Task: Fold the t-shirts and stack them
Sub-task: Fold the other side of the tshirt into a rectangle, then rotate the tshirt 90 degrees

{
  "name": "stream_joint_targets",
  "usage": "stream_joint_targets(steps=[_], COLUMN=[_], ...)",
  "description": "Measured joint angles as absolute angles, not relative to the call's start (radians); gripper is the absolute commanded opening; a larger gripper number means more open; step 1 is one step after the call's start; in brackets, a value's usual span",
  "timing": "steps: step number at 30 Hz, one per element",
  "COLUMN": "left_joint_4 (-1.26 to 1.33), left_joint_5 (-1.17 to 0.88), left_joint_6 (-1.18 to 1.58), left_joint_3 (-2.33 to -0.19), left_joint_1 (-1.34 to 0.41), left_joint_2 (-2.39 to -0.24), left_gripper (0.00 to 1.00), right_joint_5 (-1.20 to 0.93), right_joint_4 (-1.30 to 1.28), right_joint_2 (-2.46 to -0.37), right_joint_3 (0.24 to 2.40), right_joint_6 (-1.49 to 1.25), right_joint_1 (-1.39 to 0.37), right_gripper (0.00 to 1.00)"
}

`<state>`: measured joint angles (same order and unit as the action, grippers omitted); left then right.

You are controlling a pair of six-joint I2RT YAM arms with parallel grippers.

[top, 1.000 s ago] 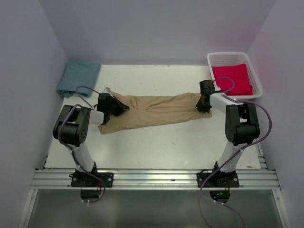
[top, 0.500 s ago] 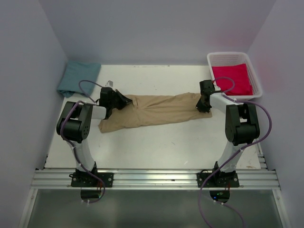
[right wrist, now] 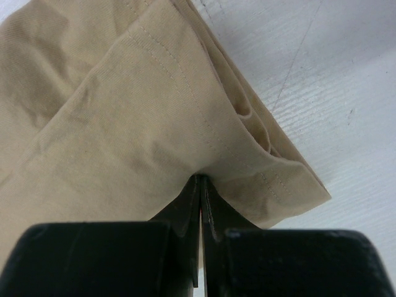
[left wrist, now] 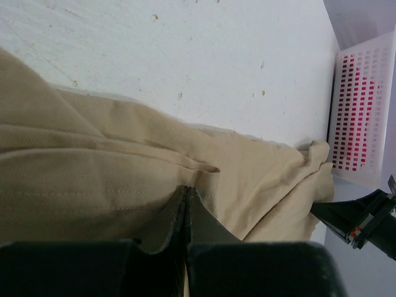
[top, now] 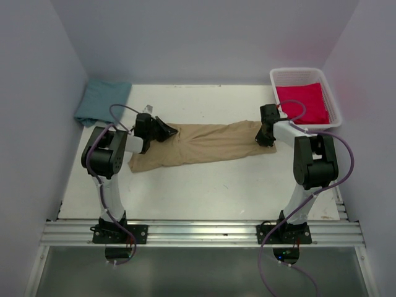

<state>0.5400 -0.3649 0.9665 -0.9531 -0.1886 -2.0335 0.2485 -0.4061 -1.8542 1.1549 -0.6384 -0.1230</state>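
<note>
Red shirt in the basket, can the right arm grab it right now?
Probably not yet. The right gripper is shut on one end of the tan shirt, so it is busy. The red shirt lies close by in the white basket, with nothing in between.

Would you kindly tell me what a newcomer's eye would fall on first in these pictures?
The tan t-shirt lies drawn out long across the middle of the table, the left tool shut at the cloth well in from its left end and the right tool shut on its right end. A bright red-pink t-shirt sits in the white basket at the far right corner, and a teal-blue t-shirt lies at the far left corner.
</note>
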Motion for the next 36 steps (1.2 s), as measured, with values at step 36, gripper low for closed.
stream_joint_targets(steps=[36], left_joint_4=[0.279], left_joint_5=[-0.124], left_joint_6=[0.898], left_joint_3=[-0.824], left_joint_1=[-0.117], left_joint_2=[-1.816], left_gripper=[0.0], right_joint_5=[0.245], right_joint_4=[-0.38], right_joint_2=[-1.815], right_joint_3=[1.099], right_joint_6=[-0.634], right_joint_1=[-0.13], right_gripper=[0.0])
